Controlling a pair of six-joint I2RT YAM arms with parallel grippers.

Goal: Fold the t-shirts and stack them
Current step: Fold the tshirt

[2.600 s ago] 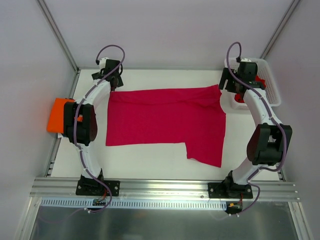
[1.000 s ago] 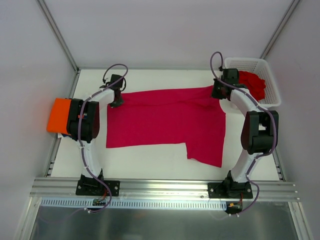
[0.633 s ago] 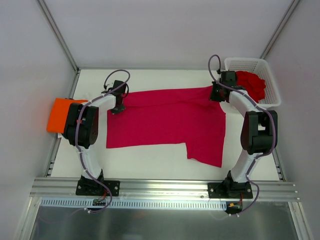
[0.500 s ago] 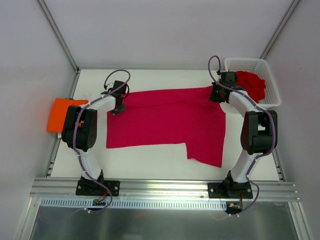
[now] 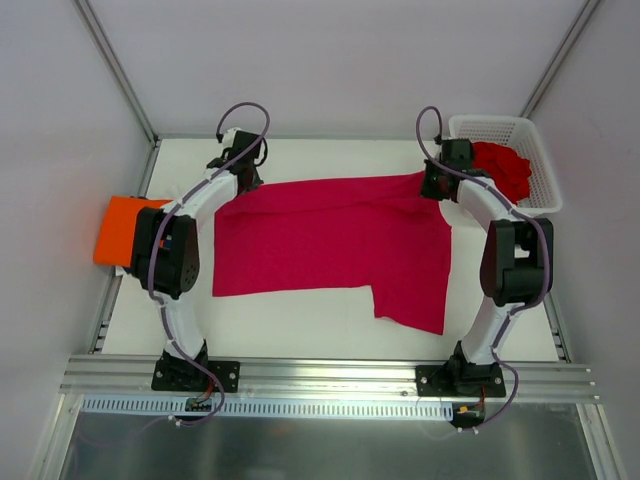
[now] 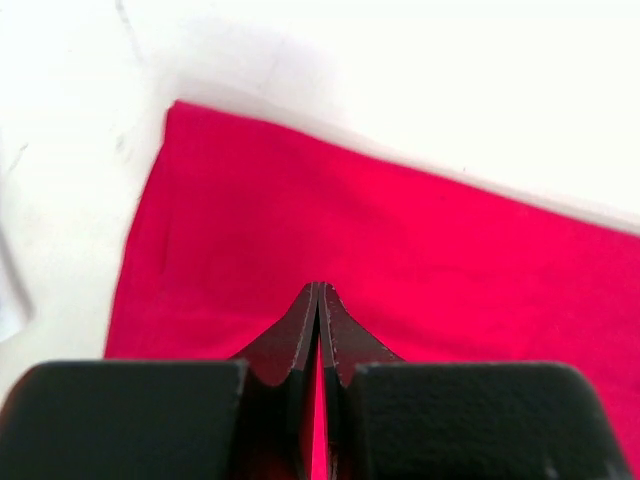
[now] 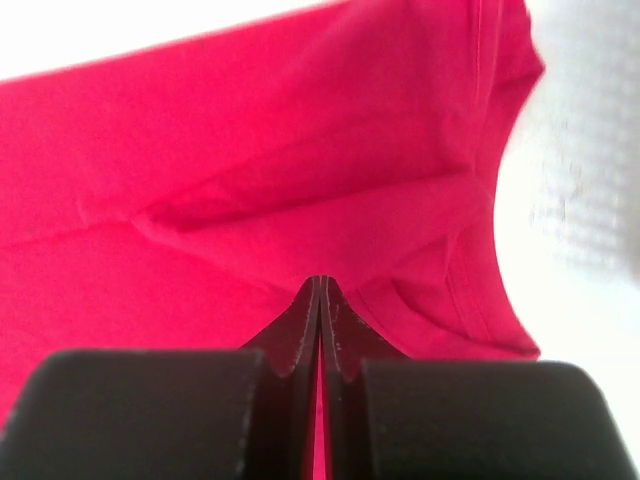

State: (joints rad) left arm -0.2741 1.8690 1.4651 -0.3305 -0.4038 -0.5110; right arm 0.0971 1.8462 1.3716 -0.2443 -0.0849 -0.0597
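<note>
we see crimson-pink t-shirt (image 5: 330, 240) spread flat mid table (image 5: 300, 320), orange t-shirt (image 5: 115, 225) at left edge part hidden by left arm (image 5: 170, 250), left gripper (image 5: 243, 178) and right gripper (image 5: 432, 188) clenched at pink shirt's far corners, pinch unclear, red t-shirt (image 5: 500, 168) in far-right basket (image 5: 538, 150)

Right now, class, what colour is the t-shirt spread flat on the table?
Crimson-pink: the t-shirt shows clearest in the top external view.
</note>
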